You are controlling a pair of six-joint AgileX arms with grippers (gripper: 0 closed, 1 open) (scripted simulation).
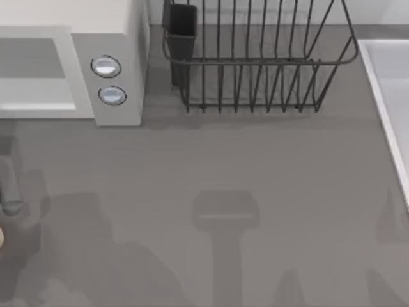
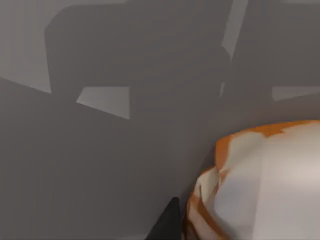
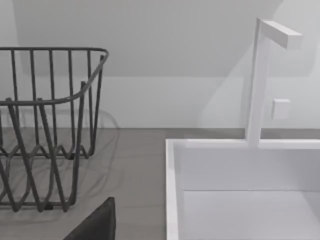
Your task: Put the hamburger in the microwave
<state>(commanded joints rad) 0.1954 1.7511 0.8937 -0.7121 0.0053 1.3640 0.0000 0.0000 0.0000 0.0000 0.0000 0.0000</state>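
The hamburger (image 2: 270, 185) is close up in the left wrist view, a pale bun with orange patches resting on the grey table. A sliver of it (image 1: 1, 238) shows at the top view's left edge. A dark part of my left gripper (image 2: 167, 226) sits right beside the hamburger's side; I cannot tell if it touches. The off-white microwave (image 1: 124, 38) stands at the back left, with its grey window and two round buttons (image 1: 108, 80) facing the table. A dark part of my right gripper (image 3: 95, 225) shows at the bottom of the right wrist view, left of the sink.
A dark wire rack (image 1: 255, 64) stands at the back centre, right of the microwave, with a dark cup (image 1: 182, 29) in its left corner. A white sink (image 1: 390, 96) with a white faucet (image 3: 260, 80) runs along the right edge. A grey arm part (image 1: 9, 192) shows at the left edge.
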